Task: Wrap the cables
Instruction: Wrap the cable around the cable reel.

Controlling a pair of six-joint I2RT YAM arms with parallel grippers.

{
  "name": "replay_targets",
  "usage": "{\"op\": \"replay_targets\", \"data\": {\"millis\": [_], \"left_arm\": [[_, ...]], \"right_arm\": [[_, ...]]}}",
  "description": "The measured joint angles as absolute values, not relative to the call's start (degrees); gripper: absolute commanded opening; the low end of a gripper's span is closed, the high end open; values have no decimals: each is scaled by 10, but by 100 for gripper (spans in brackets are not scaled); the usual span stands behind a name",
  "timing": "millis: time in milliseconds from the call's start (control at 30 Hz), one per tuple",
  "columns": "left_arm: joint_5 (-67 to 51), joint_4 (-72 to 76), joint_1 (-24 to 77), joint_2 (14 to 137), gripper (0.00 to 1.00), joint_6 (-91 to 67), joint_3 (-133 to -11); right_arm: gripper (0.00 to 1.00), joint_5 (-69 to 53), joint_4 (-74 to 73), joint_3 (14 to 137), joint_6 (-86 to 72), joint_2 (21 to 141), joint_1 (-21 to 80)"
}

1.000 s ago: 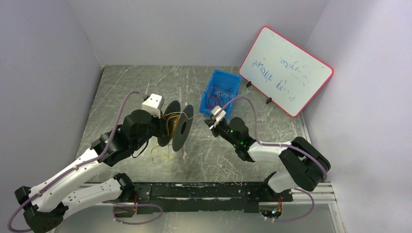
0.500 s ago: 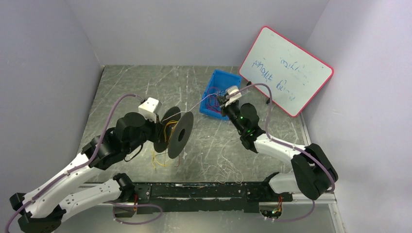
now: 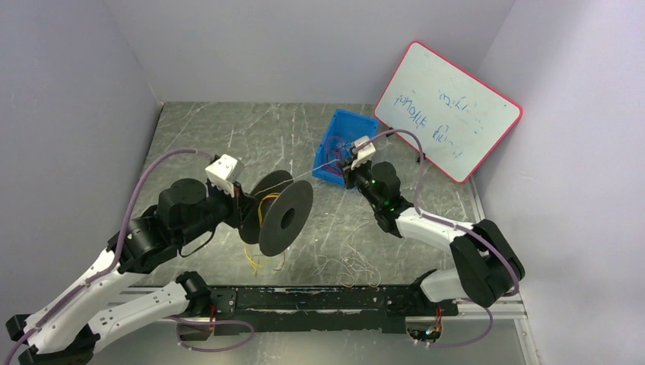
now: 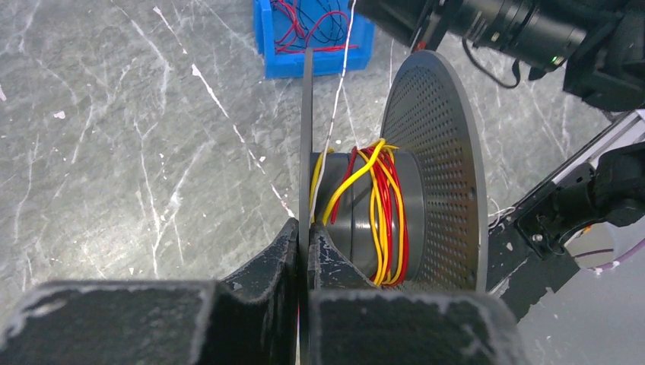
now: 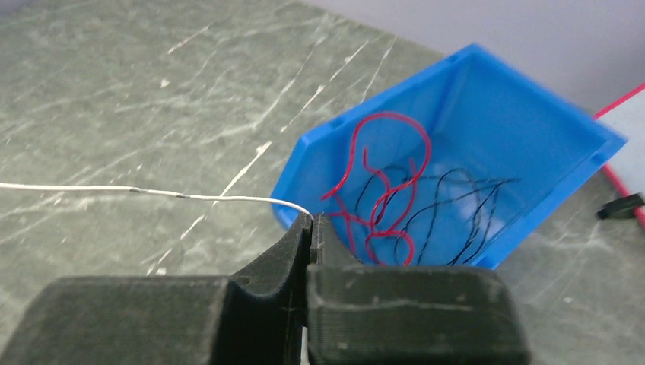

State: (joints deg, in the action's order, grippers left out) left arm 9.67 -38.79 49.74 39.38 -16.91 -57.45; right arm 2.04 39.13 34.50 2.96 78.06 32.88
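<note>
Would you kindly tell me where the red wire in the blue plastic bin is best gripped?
I would pinch the red wire at its wide loop, coming down through the open top of the blue plastic bin: its walls block the sides, and the loop leaves room for a finger either side.

The grey, white-veined table [image 3: 228, 137] carries a blue bin [image 3: 346, 114] just beyond the right end effector [image 5: 310, 221], with red and dark cables [image 5: 380, 205] lying inside. A whiteboard [image 3: 449, 110] stands farther off to that end effector's right. Behind it, toward the arm bases, lie loose white cables [image 3: 351, 262].
</note>
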Motion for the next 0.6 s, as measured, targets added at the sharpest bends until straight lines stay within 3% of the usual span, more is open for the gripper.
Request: {"op": "replay_targets", "data": {"millis": [200, 600], "left_arm": [[100, -373, 497, 389, 7, -187, -575], [90, -338, 497, 418, 7, -191, -649]], "right_arm": [[2, -29, 413, 290, -8, 789, 329], [42, -129, 532, 186, -66, 789, 329]]}}
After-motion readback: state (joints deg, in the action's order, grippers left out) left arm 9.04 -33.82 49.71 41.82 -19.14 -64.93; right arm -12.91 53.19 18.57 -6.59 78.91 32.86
